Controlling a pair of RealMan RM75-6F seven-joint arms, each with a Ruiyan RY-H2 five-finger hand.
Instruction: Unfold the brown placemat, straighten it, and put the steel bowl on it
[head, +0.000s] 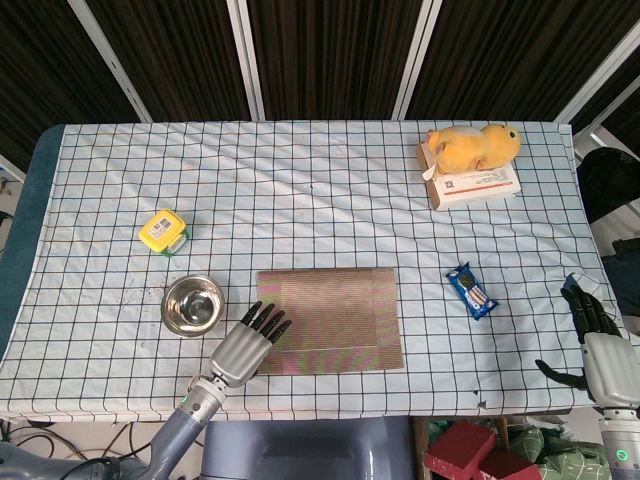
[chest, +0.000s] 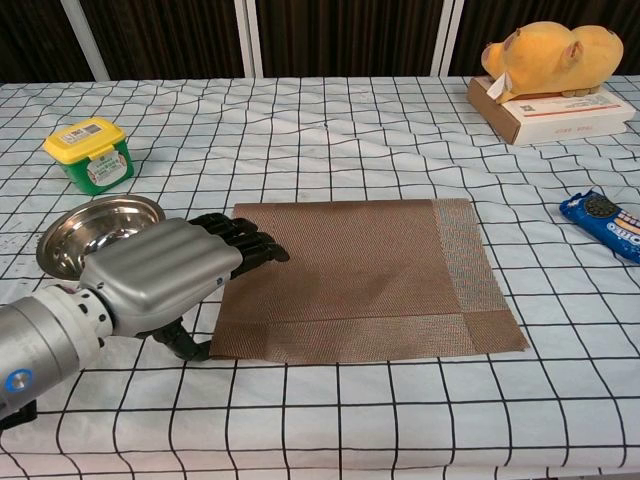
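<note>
The brown placemat (head: 335, 320) (chest: 370, 275) lies flat at the table's front centre, folded, with a lighter strip along its right side. The steel bowl (head: 192, 305) (chest: 95, 228) stands empty just left of it. My left hand (head: 245, 345) (chest: 160, 270) reaches in between them. Its fingers are stretched out flat on the mat's left edge and the thumb sits by the front left corner. It grips nothing that I can see. My right hand (head: 605, 350) hangs off the table's right front corner, fingers spread and empty, seen only in the head view.
A yellow-lidded green tub (head: 164, 232) (chest: 90, 155) stands behind the bowl. A blue cookie packet (head: 471, 291) (chest: 605, 222) lies right of the mat. At the back right a yellow plush toy (head: 470, 145) (chest: 550, 55) sits on a cardboard box (head: 478, 187) (chest: 560, 115).
</note>
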